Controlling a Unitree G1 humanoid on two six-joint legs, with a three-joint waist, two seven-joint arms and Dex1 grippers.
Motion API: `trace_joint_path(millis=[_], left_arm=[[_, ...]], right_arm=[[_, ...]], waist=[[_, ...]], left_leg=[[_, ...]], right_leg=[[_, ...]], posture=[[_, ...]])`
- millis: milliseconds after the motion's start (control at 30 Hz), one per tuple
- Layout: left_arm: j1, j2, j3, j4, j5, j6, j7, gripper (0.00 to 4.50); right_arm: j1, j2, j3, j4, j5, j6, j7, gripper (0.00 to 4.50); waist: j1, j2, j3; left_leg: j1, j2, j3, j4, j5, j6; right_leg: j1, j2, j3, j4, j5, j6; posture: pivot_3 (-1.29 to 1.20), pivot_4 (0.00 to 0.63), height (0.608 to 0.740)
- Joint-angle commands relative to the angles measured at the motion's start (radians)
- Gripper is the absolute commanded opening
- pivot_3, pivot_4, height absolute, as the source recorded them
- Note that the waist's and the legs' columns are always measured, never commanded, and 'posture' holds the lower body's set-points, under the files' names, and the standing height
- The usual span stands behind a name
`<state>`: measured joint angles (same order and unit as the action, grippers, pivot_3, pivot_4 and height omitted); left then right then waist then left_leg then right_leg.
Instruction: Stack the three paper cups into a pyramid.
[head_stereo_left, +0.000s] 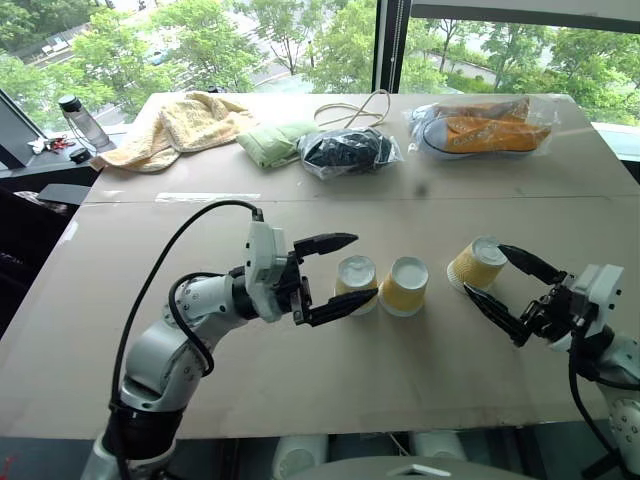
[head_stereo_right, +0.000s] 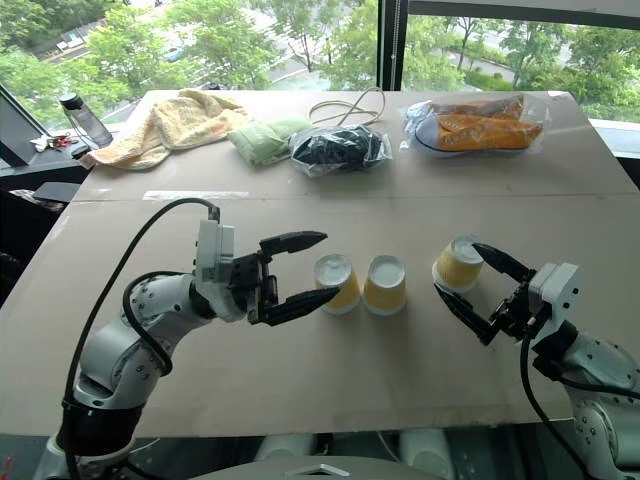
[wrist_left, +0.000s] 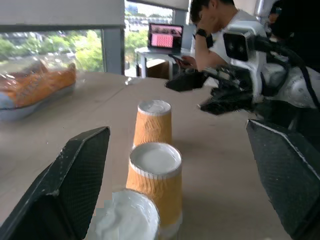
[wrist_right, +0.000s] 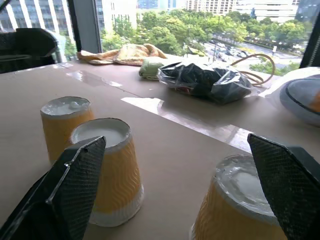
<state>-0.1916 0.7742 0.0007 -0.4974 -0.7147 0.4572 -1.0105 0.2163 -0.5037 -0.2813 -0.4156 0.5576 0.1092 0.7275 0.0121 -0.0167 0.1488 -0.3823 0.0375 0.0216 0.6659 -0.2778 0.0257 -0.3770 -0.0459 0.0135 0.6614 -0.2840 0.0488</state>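
Three yellow-orange ribbed paper cups (head_stereo_left: 407, 286) upside down on brown table (head_stereo_left: 300, 370): two touching, third at 3 o'clock, unstacked. Left gripper (head_stereo_left: 340, 270), right gripper (head_stereo_left: 500, 280) wide open, empty.

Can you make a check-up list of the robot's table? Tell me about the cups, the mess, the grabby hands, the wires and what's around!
Surface: flat tan cardboard-covered table, bare in front.
Job's things: three upside-down yellow-orange ribbed paper cups; left cup and middle cup side by side, right cup apart. None stacked yet.
Clutter: yellow towel, green cloth, black item in a clear bag, orange shoes in a clear bag, all at the far edge.
Grippers: left gripper jaws open beside the left cup; right gripper jaws open around the right cup, not gripping.
Cables: black cable looping over the left arm; beige cord by the bags.
Surroundings: window with trees; clear bottle; seated person.
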Motion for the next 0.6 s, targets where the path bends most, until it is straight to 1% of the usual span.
trace_joint_path(millis=[33,133,200,433,600], left_arm=[[-0.059,0.098,0.067,-0.039,-0.051,0.071,-0.057,4.46],[-0.079,0.173,0.084,-0.047,-0.05,0.101,-0.094,4.46],[-0.101,0.186,0.097,-0.05,-0.058,0.106,-0.093,4.46],[-0.169,0.144,0.124,-0.068,-0.145,0.171,-0.03,4.46],[-0.187,0.128,0.14,-0.066,-0.155,0.191,0.017,4.46]], right_arm=[[-0.014,0.008,-0.024,0.015,-0.029,0.022,-0.072,4.5],[-0.033,0.014,-0.018,0.045,-0.07,0.04,-0.123,4.5],[-0.042,0.017,-0.018,0.056,-0.068,0.05,-0.128,4.5],[-0.07,0.035,-0.01,0.059,-0.02,0.101,-0.125,4.5],[-0.083,0.047,0.002,0.054,0.002,0.108,-0.099,4.5]], waist=[[0.002,0.002,0.001],[-0.002,0.003,0.001],[-0.002,0.002,0.002],[0.0,0.003,0.002],[-0.001,0.003,0.002]], left_leg=[[0.0,0.0,0.0,0.0,0.0,0.0],[0.0,0.0,0.002,-0.001,0.0,0.0],[-0.001,0.0,0.002,-0.001,0.0,0.0],[-0.001,0.0,0.001,-0.002,0.0,0.0],[-0.001,0.0,0.001,-0.002,0.0,0.0]], right_leg=[[0.0,0.0,0.0,0.0,0.0,0.0],[0.0,0.0,0.001,-0.002,0.0,0.0],[-0.001,-0.001,0.002,-0.003,0.0,0.0],[-0.001,-0.001,0.001,-0.003,0.0,0.0],[-0.001,0.0,0.001,-0.002,0.0,0.0]], posture=[[0.0,0.15,0.74],[0.0,0.15,0.74],[0.0,0.15,0.74],[0.0,0.15,0.74],[0.0,0.15,0.74]])
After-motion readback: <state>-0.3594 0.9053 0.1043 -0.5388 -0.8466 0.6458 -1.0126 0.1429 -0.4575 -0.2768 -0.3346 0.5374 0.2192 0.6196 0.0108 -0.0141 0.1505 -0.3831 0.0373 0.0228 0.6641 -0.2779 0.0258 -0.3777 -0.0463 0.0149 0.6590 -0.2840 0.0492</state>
